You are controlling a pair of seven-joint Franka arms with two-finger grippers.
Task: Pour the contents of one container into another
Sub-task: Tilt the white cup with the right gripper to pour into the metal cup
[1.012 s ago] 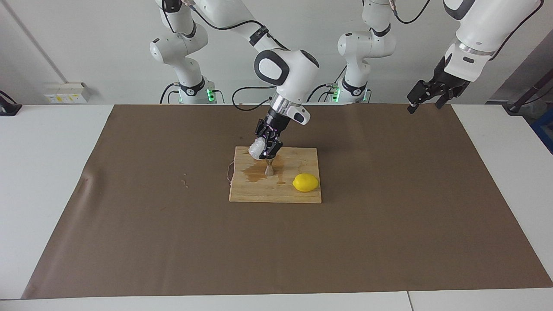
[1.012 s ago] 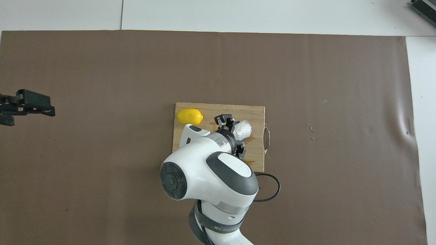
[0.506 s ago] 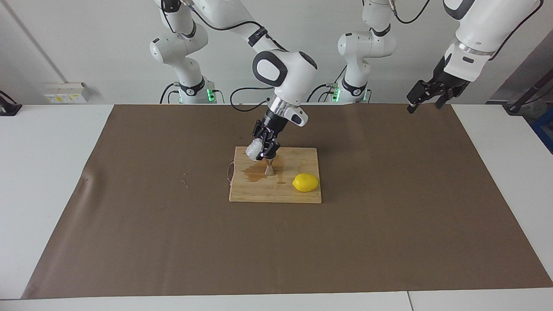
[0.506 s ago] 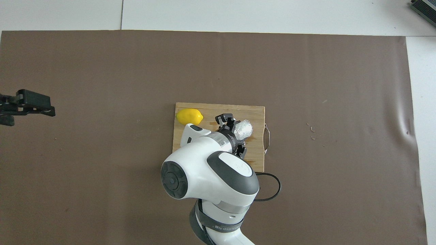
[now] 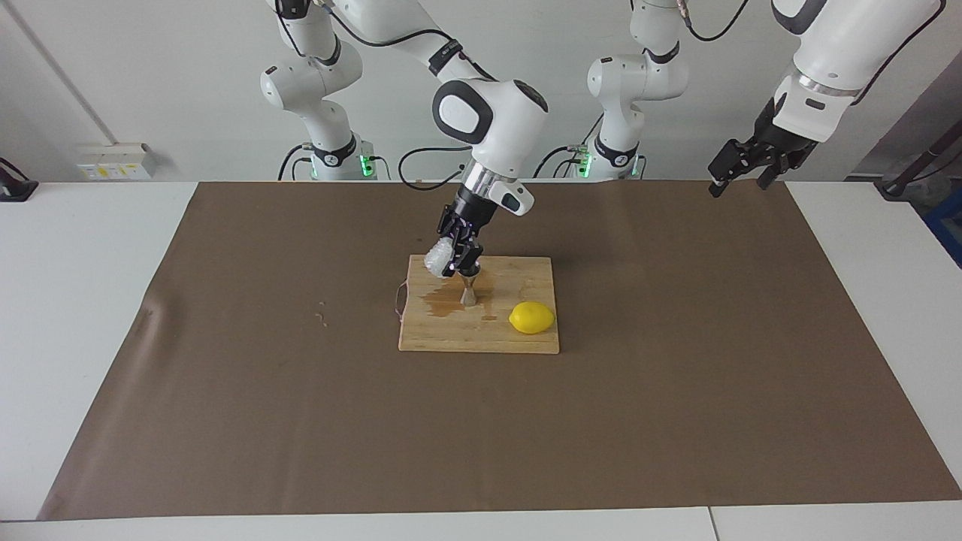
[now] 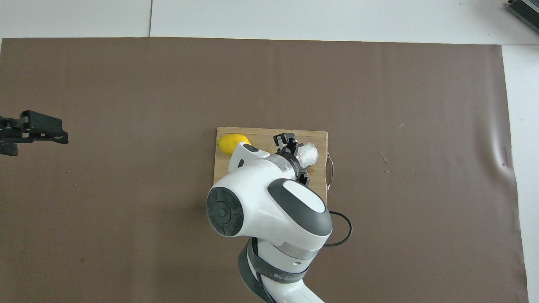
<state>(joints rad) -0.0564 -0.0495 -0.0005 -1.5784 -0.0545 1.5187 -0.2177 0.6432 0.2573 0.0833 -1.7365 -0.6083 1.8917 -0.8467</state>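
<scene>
One cup [image 5: 438, 260], clamped in right gripper [image 5: 453, 259], tilts over jigger [image 5: 468, 288]; lemon [image 5: 531, 317] at 4 o'clock; left gripper [image 5: 740, 167] waits, jaws wide.

soft, even light is filling both views and nothing is looking dim. the right arm [image 5: 492, 124] is casting only a faint shadow onto the cutting board [image 5: 526, 342]. the lemon [image 5: 532, 317] is showing a small bright highlight. both views are staying sharp to their edges, and straight lines are not bending.

Jigger [image 5: 468, 289] and lemon [image 5: 531, 317] stand apart on the board [image 5: 481, 338].
</scene>
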